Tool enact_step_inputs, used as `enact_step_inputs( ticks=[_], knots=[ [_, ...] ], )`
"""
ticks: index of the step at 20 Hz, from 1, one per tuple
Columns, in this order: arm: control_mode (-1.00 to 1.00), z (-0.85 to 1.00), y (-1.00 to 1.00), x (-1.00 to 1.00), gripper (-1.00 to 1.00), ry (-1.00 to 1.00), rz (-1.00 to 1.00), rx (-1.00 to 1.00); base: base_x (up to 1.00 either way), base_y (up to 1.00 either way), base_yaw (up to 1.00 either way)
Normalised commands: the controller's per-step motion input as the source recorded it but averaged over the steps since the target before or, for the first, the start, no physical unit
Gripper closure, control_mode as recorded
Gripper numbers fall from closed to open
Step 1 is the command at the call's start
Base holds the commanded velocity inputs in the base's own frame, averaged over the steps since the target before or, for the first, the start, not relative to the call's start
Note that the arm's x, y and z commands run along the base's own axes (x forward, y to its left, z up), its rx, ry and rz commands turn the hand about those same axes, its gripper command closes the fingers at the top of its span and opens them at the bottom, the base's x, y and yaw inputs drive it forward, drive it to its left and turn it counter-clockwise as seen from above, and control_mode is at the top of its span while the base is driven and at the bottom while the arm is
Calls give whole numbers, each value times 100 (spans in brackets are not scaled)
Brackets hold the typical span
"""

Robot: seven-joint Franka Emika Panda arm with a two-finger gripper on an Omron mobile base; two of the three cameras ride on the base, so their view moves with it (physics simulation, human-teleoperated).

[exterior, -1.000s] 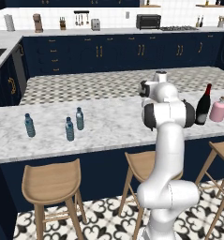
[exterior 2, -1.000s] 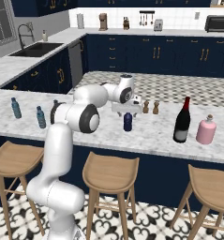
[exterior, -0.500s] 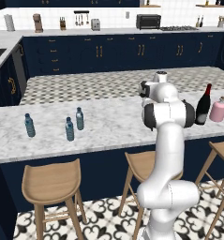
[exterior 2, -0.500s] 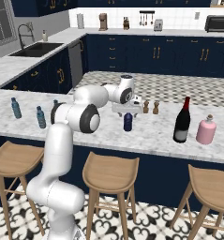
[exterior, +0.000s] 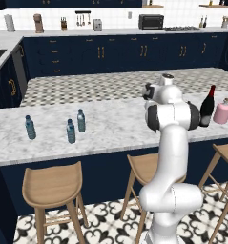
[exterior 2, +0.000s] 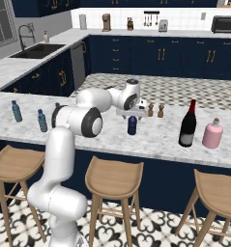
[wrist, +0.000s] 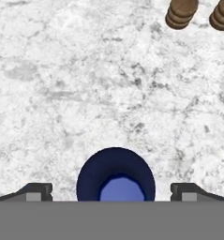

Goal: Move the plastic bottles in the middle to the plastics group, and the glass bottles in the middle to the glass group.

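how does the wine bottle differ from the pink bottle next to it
The wine bottle is tall, slim and near black with a red neck top; the pink bottle is squat, rounded and pale, with a small narrow cap. The wine bottle stands clearly taller. Both are upright on the marble counter, side by side.

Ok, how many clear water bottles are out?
3, all left of the arm: leftmost bottle, front bottle, rear bottle beside it. The arm could hide more.
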Motion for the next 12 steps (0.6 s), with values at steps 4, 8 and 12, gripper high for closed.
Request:
enact_step_inputs(
  ticks=[4,8,12],
  knots=[
    [-100,-7,0,0,-100,-5,1,0,0,0,0],
    [-100,0,0,-1,-100,-6,0,0,0,0,0],
    [-100,0,0,0,100,-1,0,0,0,0,0]
  ],
)
